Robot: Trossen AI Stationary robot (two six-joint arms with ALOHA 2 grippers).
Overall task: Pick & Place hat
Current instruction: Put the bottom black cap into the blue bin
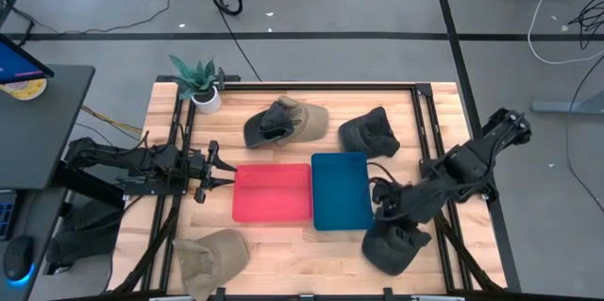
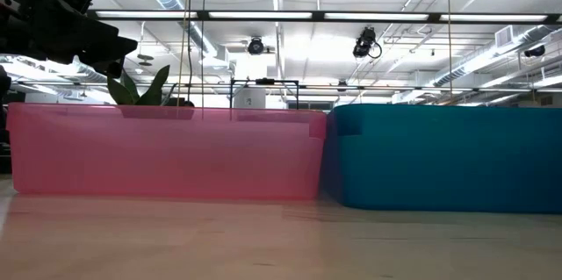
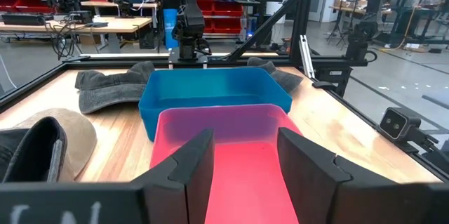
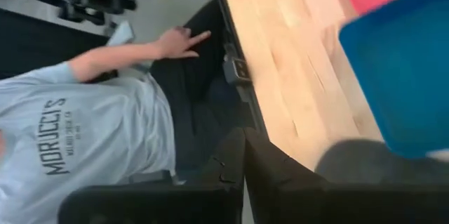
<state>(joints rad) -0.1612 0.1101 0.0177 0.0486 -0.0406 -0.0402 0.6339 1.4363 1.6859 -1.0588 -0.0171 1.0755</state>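
Several hats lie on the table: a dark grey one (image 1: 396, 246) near the right corner, a tan one (image 1: 213, 254) near the left corner, a tan-and-dark one (image 1: 288, 122) and another dark one (image 1: 368, 134) by the far edge. My right gripper (image 1: 383, 209) is shut and sits over the far edge of the near dark hat (image 4: 368, 162). My left gripper (image 1: 215, 171) is open and level, at the left end of the pink tray (image 3: 245, 147), touching nothing. My right gripper (image 4: 244, 171) has its fingers shut over the far edge of the dark grey hat, coming slanting down from the table's right. I cannot tell whether it touches the hat. The hat lies flat on the table.
A pink tray (image 1: 273, 192) and a blue tray (image 1: 341, 191) stand side by side mid-table. A potted plant (image 1: 202, 84) stands at the far left corner. A black frame (image 1: 420, 112) runs round the table. A person's hand (image 4: 179, 41) shows beyond the near edge.
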